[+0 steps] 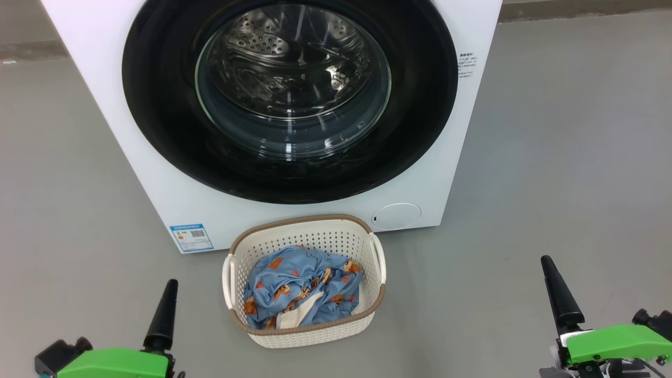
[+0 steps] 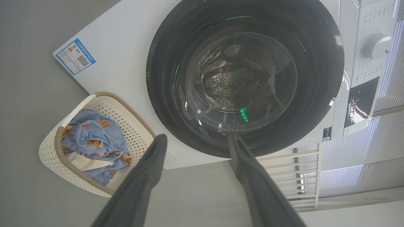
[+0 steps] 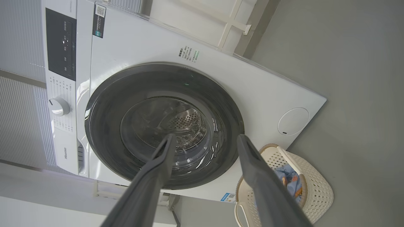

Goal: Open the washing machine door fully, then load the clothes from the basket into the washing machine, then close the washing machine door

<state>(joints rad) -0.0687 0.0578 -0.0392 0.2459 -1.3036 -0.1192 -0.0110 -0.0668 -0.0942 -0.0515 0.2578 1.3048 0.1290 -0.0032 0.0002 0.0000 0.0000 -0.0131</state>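
Note:
The white washing machine (image 1: 157, 173) stands ahead with its round black-rimmed door (image 1: 157, 105) shut flat against the front; the steel drum shows through the glass. On the floor right before it sits the cream basket (image 1: 315, 336), holding the crumpled light blue clothes (image 1: 294, 278). A dark finger (image 1: 161, 315) of my left gripper rises at the lower left and one (image 1: 559, 296) of my right at the lower right, both well short of the basket. My left gripper (image 2: 197, 138) and right gripper (image 3: 205, 138) stand open and empty, pointing at the door.
Grey floor surrounds the machine and basket on both sides. The control panel with a white knob (image 3: 58, 106) runs along the machine's top. A white railing (image 2: 303, 176) stands beside the machine. A round white cover (image 1: 396, 216) sits low on the front.

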